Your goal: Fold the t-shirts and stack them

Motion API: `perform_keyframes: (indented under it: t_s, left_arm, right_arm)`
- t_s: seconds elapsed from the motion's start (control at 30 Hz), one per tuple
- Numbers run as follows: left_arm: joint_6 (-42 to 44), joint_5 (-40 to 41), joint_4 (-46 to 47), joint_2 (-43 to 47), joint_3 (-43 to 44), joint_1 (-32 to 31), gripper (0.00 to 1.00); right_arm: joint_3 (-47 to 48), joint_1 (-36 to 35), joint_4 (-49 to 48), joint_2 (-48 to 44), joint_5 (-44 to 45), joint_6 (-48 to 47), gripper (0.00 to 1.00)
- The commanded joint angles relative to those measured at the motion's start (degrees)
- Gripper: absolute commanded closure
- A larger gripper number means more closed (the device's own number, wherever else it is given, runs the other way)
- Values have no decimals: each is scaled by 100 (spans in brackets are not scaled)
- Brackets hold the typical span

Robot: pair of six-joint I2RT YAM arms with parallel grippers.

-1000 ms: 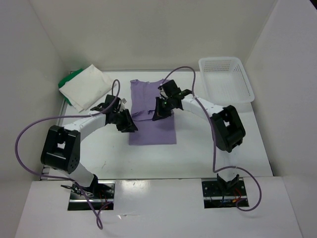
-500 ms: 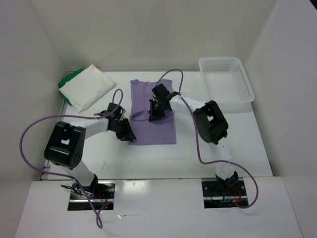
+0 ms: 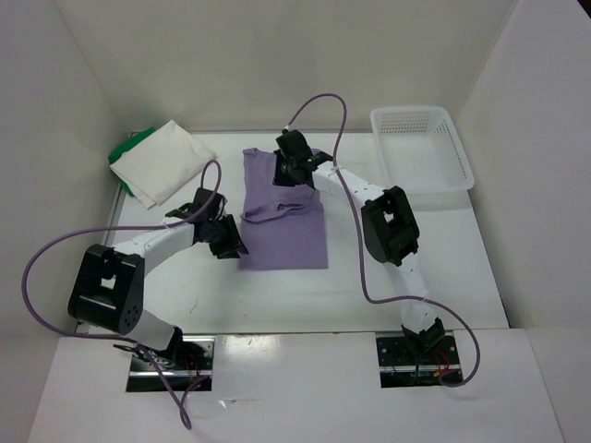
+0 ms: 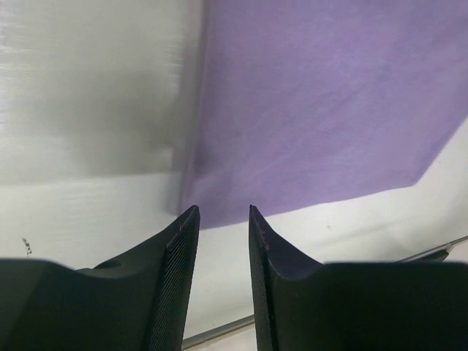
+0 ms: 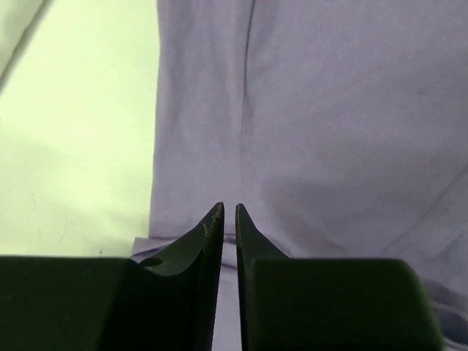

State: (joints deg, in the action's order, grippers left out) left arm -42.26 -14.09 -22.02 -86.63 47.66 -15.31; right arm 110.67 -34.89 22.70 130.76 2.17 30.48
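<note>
The lavender t-shirt [image 3: 282, 226] lies folded into a rectangle in the middle of the table. My left gripper [image 3: 232, 244] sits low at its near left edge, jaws a little apart and empty. In the left wrist view [image 4: 223, 210] its tips are just short of the shirt's corner [image 4: 314, 110]. My right gripper [image 3: 289, 173] is over the far part of the shirt, jaws closed to a thin slit. No cloth shows between them in the right wrist view [image 5: 228, 206], above the shirt [image 5: 329, 110]. The cream-white shirt [image 3: 164, 161] lies folded on the green one [image 3: 123, 150] at the back left.
A white mesh basket [image 3: 422, 148] stands at the back right. White walls enclose the table on three sides. Purple cables arc above both arms. Bare table [image 5: 73, 146] shows to the left of the shirt in the right wrist view.
My right gripper has moved from the middle of the lavender shirt to its far end. The shirt's upper layer now lies flatter and wider. My left gripper has stayed at the near left edge.
</note>
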Motion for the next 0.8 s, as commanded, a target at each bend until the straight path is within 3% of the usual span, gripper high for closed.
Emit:
perform_keyframes:
  t_s: [0.0,0.1,0.2,0.47,0.77]
  left_arm:
    - [-19,47,-224,269,253,2,59]
    - [-150,-111,-13,322,69,2,59]
    - [-273,-235,101,261,-2,2,59]
    - [-335,-182,453,34,-177,2,59]
    - [-283,107,620,-355,-397,2,59]
  right_arm:
    - [-35,0,112,-664,-268,-86,84]
    - [-1219,-122,59,-1166,-989,-86,87]
    - [-1768,-350,7,-1219,-1386,-86,89]
    - [-1348,-545,-11,-387,-1641,-139,91]
    - [-486,-360,-204,186,-561,-192,91]
